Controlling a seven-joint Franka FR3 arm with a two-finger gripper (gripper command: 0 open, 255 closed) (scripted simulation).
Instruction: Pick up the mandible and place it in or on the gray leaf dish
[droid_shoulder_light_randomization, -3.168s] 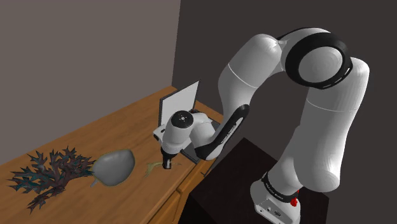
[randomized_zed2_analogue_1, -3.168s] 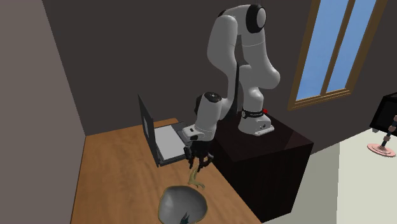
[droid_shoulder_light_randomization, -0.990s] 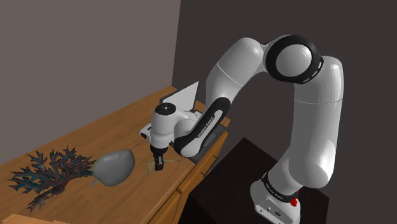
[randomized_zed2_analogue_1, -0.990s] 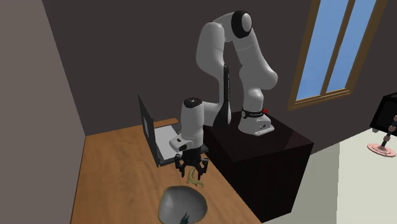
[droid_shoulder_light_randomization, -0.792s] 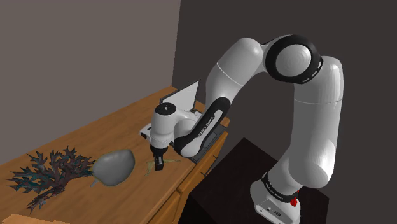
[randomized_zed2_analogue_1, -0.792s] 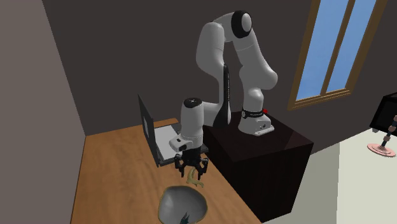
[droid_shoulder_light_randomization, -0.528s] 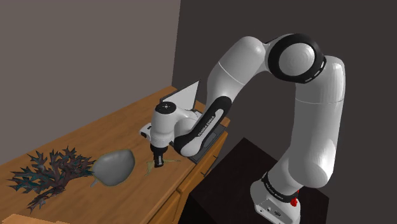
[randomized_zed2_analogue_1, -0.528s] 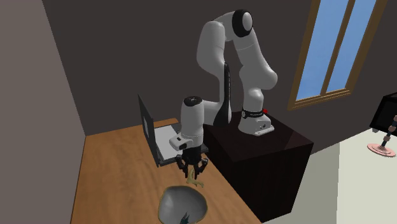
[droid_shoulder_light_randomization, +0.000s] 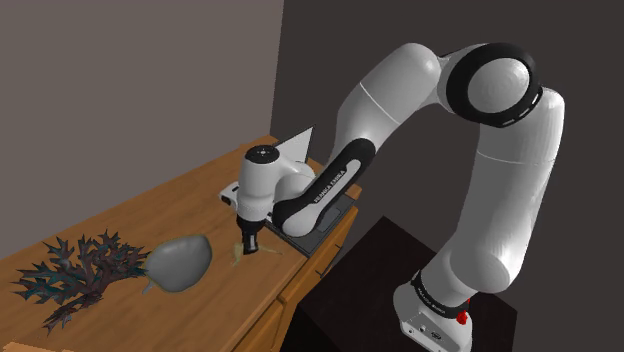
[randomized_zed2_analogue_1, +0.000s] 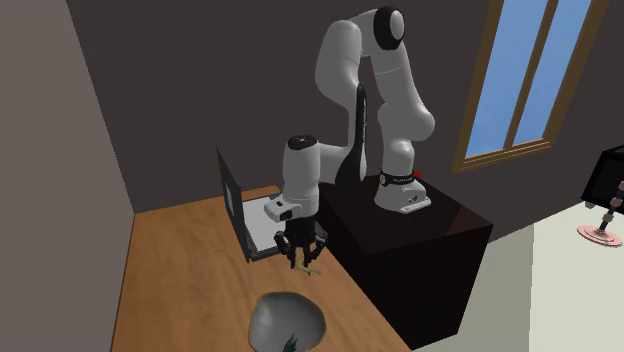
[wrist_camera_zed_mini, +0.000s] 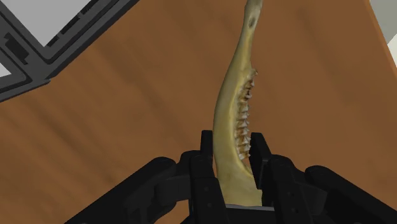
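Two black fingers (wrist_camera_zed_mini: 261, 156) of the end effector (wrist_camera_zed_mini: 234, 167) are closed on the broad end of the yellowish, toothed mandible (wrist_camera_zed_mini: 236, 108) in the wrist view. The bone's long slender arm runs out past the fingertips over the wooden bench (wrist_camera_zed_mini: 127, 108), near a corner of the open laptop (wrist_camera_zed_mini: 38, 51).

In the shoulder view, the end effector (droid_shoulder_light_randomization: 250, 243) points down at centre-left of the frame. The mandible (droid_shoulder_light_randomization: 238, 252) is a pale sliver at its tips, just beside the gray leaf dish (droid_shoulder_light_randomization: 180, 262). A dark branching sprig (droid_shoulder_light_randomization: 75, 272) lies at lower left.

In the second exterior view, the end effector (randomized_zed2_analogue_1: 301, 256) hangs above the gray leaf dish (randomized_zed2_analogue_1: 288, 320), which sits at the bottom edge. The mandible (randomized_zed2_analogue_1: 311, 268) dangles below the fingers.

Because the bone is pinched at one end only, it could pivot or slip during the carry. If it travels low, the free tip may snag the dish rim and twist loose. The dish looks shallow, so a high release might let the bone slide off.
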